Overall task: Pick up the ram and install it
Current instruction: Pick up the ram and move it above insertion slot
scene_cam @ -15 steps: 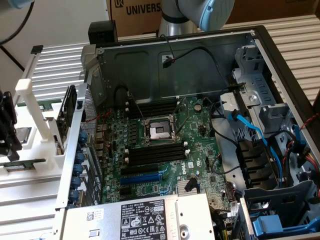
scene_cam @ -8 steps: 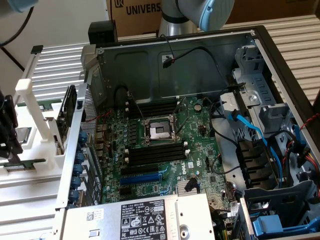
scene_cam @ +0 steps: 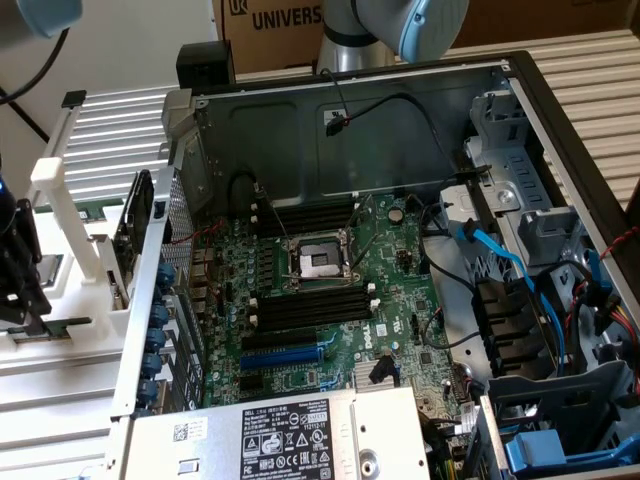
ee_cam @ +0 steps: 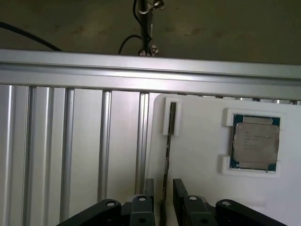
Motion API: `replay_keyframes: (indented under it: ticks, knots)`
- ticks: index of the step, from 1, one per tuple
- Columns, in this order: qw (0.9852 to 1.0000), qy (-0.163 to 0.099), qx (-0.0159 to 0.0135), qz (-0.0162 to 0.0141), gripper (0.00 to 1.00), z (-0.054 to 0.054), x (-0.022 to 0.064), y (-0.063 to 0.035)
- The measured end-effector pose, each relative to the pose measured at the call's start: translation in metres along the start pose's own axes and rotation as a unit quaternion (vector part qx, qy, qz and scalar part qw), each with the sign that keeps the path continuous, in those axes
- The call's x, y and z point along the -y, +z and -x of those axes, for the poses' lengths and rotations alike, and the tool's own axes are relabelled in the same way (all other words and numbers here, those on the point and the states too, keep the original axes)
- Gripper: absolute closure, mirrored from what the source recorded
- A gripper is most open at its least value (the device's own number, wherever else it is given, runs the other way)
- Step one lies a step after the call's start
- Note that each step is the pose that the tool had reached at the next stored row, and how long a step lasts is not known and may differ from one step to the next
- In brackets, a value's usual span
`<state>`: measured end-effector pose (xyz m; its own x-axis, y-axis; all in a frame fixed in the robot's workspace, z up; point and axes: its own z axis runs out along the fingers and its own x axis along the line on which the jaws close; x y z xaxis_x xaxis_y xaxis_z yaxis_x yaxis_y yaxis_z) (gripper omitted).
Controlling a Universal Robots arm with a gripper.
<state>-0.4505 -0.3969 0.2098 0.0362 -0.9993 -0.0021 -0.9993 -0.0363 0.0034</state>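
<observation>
The fingers (ee_cam: 180,188) stand narrowly apart, one on each side of the ram (ee_cam: 167,155) in its white holder (ee_cam: 202,197). I think they should close evenly on its flat faces, without tilting.

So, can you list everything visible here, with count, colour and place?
ribbed table: one, silver, under holder and case.
white holder: one, white, on the ribbed table.
ram: one, dark edge-on, upright in the white holder.
processor chip: one, silver, in the white holder's recess.
computer case: one, grey, open, on the ribbed table.
motherboard: one, green, inside the computer case.
memory slots: several, black, on the motherboard.
power supply: one, silver, bottom of the exterior view.
cardboard box: one, brown, behind the computer case.
robot arm: one, grey and blue, top of the exterior view.
claw: one, black, open, astride the ram.
</observation>
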Motion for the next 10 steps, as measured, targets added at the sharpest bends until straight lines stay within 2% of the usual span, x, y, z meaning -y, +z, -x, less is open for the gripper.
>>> replay_keyframes:
  ticks: [7, 10]
  knots:
    - [1.0000, 0.000, 0.0000, 0.0000, 0.69, -0.0003, 0.0084, 0.0030]
    - [1.0000, 0.000, -0.0001, 0.0000, 0.69, -0.0003, 0.0092, 0.0044]
